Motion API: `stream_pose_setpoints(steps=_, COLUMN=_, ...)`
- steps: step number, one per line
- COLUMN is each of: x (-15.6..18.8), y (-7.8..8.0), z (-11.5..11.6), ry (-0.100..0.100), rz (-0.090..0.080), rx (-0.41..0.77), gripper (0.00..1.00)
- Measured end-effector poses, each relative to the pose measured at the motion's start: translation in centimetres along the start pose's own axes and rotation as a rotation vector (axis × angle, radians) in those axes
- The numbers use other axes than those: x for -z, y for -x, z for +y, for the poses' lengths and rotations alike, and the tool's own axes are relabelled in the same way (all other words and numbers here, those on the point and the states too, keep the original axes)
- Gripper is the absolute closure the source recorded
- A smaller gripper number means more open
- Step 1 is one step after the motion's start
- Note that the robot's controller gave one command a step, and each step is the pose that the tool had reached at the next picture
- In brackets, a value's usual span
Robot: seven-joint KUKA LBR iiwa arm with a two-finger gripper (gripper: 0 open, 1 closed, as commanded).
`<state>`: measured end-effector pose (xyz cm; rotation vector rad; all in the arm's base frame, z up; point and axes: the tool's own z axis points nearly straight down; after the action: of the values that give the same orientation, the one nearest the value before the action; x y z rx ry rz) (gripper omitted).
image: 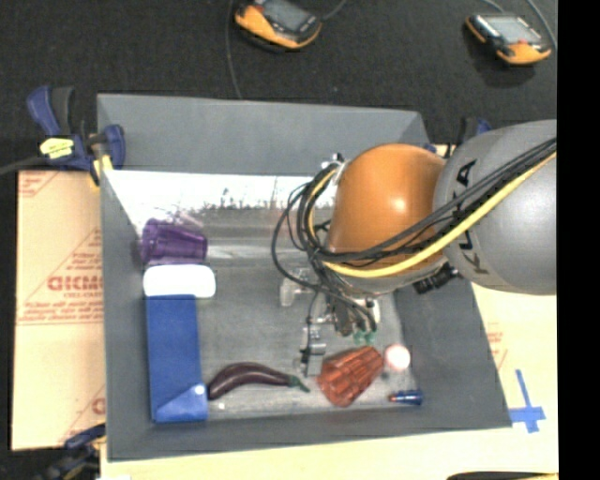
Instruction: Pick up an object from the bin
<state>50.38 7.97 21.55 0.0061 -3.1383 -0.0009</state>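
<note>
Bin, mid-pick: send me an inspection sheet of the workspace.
Surface: grey bin floor, things lie along two sides.
Job's things: dark purple eggplant and red ribbed object, nearest the end effector.
Clutter: purple cup, blue box, white block, pale ball, small blue item.
Grippers: end effector over the gap between eggplant and red object.
Cables: black and yellow cables round orange wrist cover.
Surroundings: two orange devices on black mat.

Black surface (141, 47) beyond bin's top edge. Orange-and-black device (278, 21) at surface's top edge, centre-left, thin cable (229, 61) trailing towards bin. Second device (507, 37) near top right corner.
</note>
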Motion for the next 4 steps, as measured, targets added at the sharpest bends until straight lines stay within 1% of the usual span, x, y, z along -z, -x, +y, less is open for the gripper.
stream_pose_setpoints(steps=1, x=0.2, y=0.1, z=0.0, ry=0.0, rz=-0.006, rx=-0.002, gripper=0.0)
stream_pose_setpoints(steps=2, x=-6.3, y=-1.3, z=-0.2, ry=0.002, rz=-0.011, rx=-0.024, gripper=0.0)
stream_pose_setpoints(steps=3, x=-8.7, y=-1.0, z=-3.1, ry=-0.001, rz=-0.012, rx=0.23, gripper=0.0)
stream_pose_setpoints(steps=4, x=-10.2, y=-1.9, z=-1.9, ry=0.0, rz=-0.01, rx=0.279, gripper=0.0)
